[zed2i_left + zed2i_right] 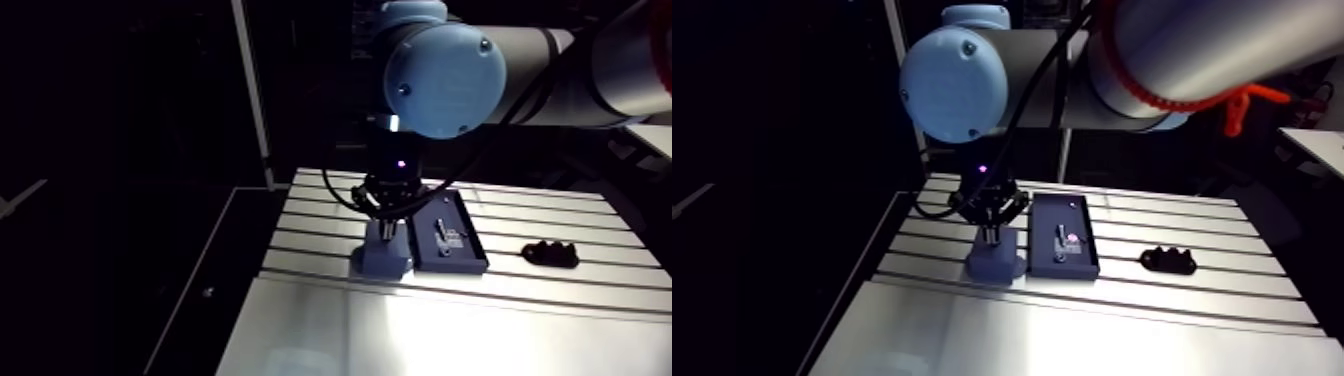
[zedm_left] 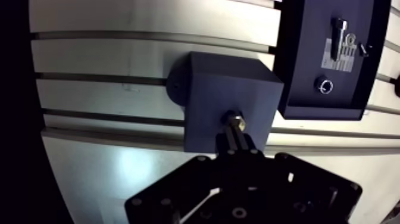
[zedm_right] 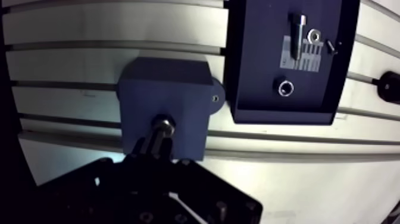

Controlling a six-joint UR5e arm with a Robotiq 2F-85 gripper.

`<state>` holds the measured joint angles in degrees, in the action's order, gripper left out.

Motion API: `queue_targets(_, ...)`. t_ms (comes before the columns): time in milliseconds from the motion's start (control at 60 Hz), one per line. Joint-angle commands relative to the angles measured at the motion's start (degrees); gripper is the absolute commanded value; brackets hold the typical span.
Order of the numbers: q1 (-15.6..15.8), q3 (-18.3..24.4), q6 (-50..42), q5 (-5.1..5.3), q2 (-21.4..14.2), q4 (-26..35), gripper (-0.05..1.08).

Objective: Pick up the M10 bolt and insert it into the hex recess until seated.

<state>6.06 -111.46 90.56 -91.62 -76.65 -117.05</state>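
M10 bolt (image 2: 236, 121): one, over one block (image 2: 214, 89).

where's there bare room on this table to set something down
Largest free patch: the smooth near strip of the table, in front of the blue block and the dark tray. Also bare: the slotted stretch between the tray and the small black part. Crowded: block and tray sit close side by side, with the gripper shut on a bolt over the block.

Caught hard glare on the near table (image 1: 300, 330); sank into darkness around it; bent slots (image 2: 149, 36) in the wrist view.
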Motion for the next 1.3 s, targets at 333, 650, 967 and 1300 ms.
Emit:
queue_targets(333, -0.09, -0.21, 0.01, -0.10, 0.15, -0.09, 1.08)
queue_targets(650, -0.09, -0.21, 0.01, -0.10, 0.67, -0.16, 1.08)
queue_targets(967, -0.09, -0.29, 0.10, -0.27, 0.94, -1.74, 1.08)
queue_targets(1300, -0.09, -0.21, 0.10, -0.18, 0.94, -1.67, 1.08)
